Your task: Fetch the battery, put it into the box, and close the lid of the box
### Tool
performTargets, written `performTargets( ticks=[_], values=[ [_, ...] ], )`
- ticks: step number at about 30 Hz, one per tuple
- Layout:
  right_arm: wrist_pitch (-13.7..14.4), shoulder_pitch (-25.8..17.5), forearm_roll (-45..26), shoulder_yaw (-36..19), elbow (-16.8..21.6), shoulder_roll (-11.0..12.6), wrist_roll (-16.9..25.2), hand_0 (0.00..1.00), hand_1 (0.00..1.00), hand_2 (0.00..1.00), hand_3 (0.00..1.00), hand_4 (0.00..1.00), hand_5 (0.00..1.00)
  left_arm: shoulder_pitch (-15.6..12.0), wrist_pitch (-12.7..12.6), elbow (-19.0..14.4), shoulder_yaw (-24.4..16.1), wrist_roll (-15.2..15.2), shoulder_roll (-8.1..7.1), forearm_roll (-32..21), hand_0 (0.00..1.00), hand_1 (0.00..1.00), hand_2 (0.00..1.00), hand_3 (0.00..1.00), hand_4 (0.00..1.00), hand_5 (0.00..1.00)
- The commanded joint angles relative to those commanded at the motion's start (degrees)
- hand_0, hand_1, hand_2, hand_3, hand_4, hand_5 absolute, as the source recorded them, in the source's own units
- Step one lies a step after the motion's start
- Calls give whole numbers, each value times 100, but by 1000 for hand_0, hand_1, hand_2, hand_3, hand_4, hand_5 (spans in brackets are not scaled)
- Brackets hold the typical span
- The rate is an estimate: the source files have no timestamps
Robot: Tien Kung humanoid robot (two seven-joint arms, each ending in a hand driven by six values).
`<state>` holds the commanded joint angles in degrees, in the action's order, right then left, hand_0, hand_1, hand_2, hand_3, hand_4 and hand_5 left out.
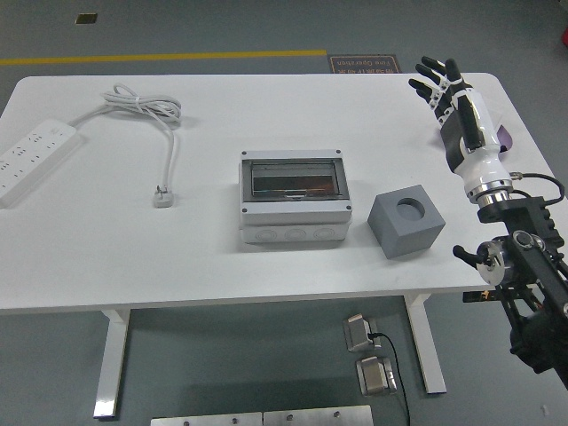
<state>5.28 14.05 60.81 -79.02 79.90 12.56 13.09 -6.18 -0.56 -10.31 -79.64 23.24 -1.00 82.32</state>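
The right hand point(448, 93) hovers over the far right part of the white table point(106, 257), fingers spread and straight, holding nothing at all. It hangs well apart from the grey junction box point(294, 207), which sits near the middle of the table with its smoky transparent lid point(294, 178) lying flat and shut across the top. Just to the right of the box stands a grey cube block point(406, 221) with a round recess in its top face; that recess looks dark and I cannot tell whether anything sits in it.

And the battery? I cannot pick one out for certain. Under the forearm, at the right edge of the table, a sliver of something purple point(505, 136) peeks out, mostly hidden by the arm, too covered to name.

So by my reading, the task stands at its end: nothing grasped, the hand drawing away, and the lid looks closed. All three steps appear to be done.

Off to the left, out of play, a white power strip point(29, 159) lies at the table's edge with its cable point(146, 108) looping across to a plug point(162, 197). The left arm does not show anywhere.
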Motion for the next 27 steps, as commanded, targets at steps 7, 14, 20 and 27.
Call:
performTargets(
  ticks=[7, 14, 20, 27],
  values=[
    [-178, -438, 585, -623, 289, 27, 6, 939, 789, 839, 803, 857, 873, 3, -23, 0, 22, -12, -108, -252, 578, 583, 303, 620, 730, 2],
    [-116, -679, 974, -1029, 535, -7, -44, 941, 791, 834, 818, 871, 848, 35, -50, 0, -24, -18, -196, -359, 583, 589, 471, 620, 780, 2],
    [-170, -893, 804, -1230, 486, -63, 88, 939, 790, 801, 867, 998, 780, 190, -36, 0, -87, -91, -381, -576, 592, 606, 594, 625, 754, 2],
    [-121, -886, 941, -1413, 484, -139, 80, 926, 785, 791, 872, 998, 884, 288, -57, 0, -178, -149, -543, -621, 605, 637, 631, 628, 778, 64]
  ],
)
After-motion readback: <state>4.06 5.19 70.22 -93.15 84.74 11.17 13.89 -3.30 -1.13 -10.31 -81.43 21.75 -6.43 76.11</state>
